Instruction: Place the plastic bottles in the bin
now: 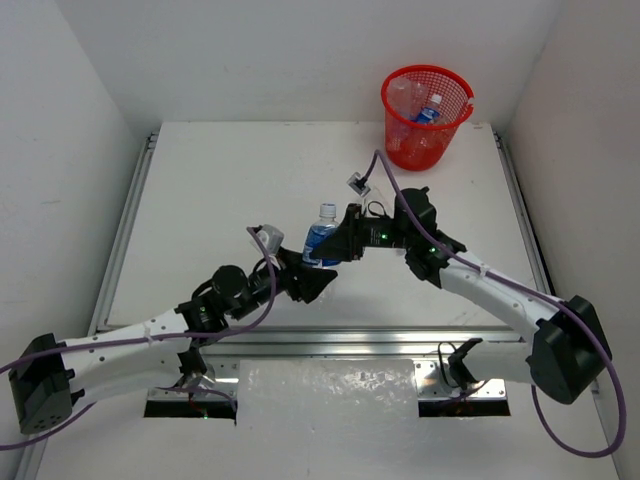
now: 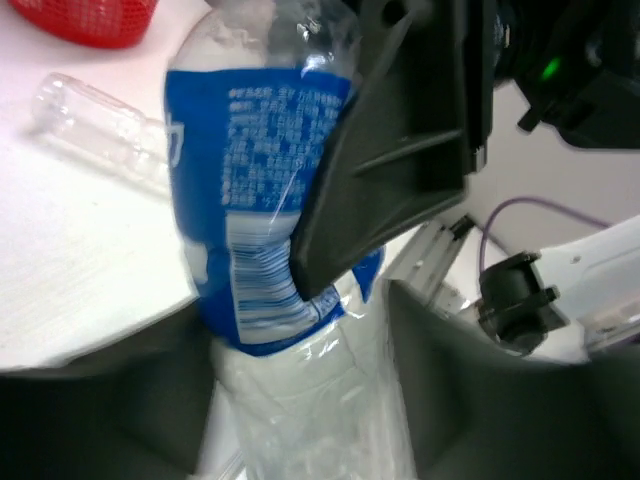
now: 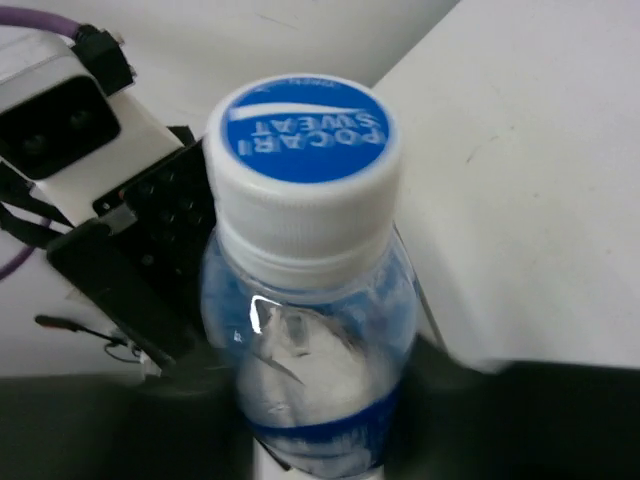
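Note:
A clear plastic bottle with a blue label [image 1: 322, 238] and a white-and-blue cap stands upright above mid-table, held from the right. My left gripper [image 1: 312, 272] is opening around its clear lower body [image 2: 300, 400], one dark finger on each side. From the right, my right gripper [image 1: 337, 246] is shut on the labelled part [image 3: 320, 420], and one of its fingers [image 2: 400, 150] lies across the label [image 2: 250, 190]. The red mesh bin [image 1: 425, 120] stands at the table's far right corner. Inside it are a blue-labelled bottle [image 1: 429, 111] and a clear one [image 1: 401, 98].
A plain clear bottle [image 2: 95, 125] lies on its side on the white table, between the held bottle and the bin [image 2: 90, 20]. White walls enclose the table on three sides. Purple cables trail from both arms. The left wrist camera housing [image 3: 60, 120] is close behind the bottle.

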Action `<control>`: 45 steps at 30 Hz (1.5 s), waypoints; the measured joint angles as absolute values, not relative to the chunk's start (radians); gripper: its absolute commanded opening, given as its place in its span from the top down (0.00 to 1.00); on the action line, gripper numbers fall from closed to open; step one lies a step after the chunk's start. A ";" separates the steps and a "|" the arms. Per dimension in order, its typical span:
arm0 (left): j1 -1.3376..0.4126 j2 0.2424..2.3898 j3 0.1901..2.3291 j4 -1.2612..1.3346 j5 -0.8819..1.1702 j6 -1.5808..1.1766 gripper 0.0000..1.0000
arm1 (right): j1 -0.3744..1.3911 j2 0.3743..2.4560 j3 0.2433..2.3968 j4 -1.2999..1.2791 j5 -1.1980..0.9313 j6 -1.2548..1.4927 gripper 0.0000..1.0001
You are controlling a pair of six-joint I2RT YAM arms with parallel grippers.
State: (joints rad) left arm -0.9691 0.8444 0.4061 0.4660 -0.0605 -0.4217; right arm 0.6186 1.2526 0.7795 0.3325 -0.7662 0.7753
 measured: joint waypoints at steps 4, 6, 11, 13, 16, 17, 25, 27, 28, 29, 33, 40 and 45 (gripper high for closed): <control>-0.967 0.827 0.442 0.407 -0.078 -0.427 0.02 | 0.620 1.247 0.784 0.320 -0.709 0.757 1.00; -0.968 0.798 0.484 0.281 -0.169 -0.441 0.00 | 0.621 1.233 0.792 0.268 -0.635 0.723 1.00; -0.968 0.764 0.707 -0.226 -0.510 -0.601 0.00 | 0.560 1.201 0.904 0.047 -0.335 0.627 1.00; -0.968 0.752 0.811 -0.400 -0.603 -0.671 0.00 | 0.497 1.208 0.996 -0.030 -0.208 0.596 1.00; -0.968 0.715 0.882 -0.619 -0.673 -0.721 0.00 | 0.353 1.280 1.200 -0.089 -0.023 0.548 1.00; -0.968 0.702 0.897 -0.673 -0.680 -0.723 0.00 | 0.312 1.322 1.271 -0.086 0.028 0.534 1.00; -0.965 0.607 0.865 -0.765 -0.673 -0.651 0.00 | 0.120 1.927 2.008 -0.131 0.344 0.386 1.00; -0.961 0.614 0.855 -0.762 -0.661 -0.634 0.00 | 0.109 2.084 2.218 -0.150 0.373 0.345 1.00; -0.960 0.622 0.853 -0.761 -0.656 -0.628 0.00 | 0.103 2.157 2.304 -0.147 0.380 0.327 0.95; -0.960 0.632 0.851 -0.760 -0.651 -0.624 0.00 | 0.099 2.206 2.350 -0.139 0.379 0.309 0.89; -0.952 0.662 0.850 -0.760 -0.640 -0.609 0.00 | 0.085 2.268 2.307 -0.132 0.374 0.279 0.38; -0.946 0.663 0.844 -0.750 -0.616 -0.597 0.00 | 0.065 2.321 2.346 -0.171 0.333 0.263 0.01; -0.941 0.659 0.843 -0.748 -0.616 -0.596 0.00 | 0.058 2.231 2.346 -0.221 0.323 0.251 0.01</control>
